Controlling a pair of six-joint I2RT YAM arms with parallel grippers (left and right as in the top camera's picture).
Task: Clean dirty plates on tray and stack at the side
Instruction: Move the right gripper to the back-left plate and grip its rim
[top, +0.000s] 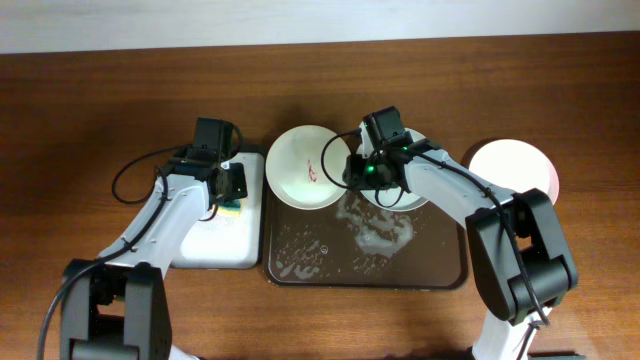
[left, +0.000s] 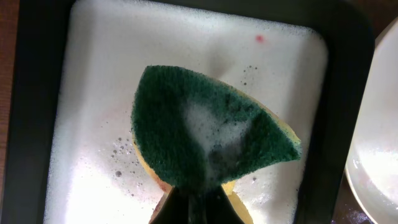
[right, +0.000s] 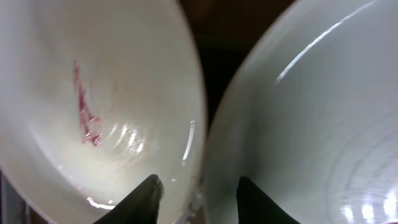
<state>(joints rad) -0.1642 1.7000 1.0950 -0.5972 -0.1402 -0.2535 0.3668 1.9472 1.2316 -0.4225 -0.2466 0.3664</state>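
Showing three plates (top: 298, 168), two trays (top: 440, 262), one sponge (left: 205, 130)

I get even, bright light in the overhead view; my right wrist view is soft-focused, glare streaking the smeared plate (right: 127, 137).

The left arm (top: 168, 215) and the right arm (top: 450, 190) pair white link shells with bulky black joint housings. Thin black cables (top: 125, 180) loop alongside. A small green light (top: 371, 170) glows on the right wrist. The left claw (left: 189, 204) and the right claw (right: 198, 194) have dark, tapered fingers.
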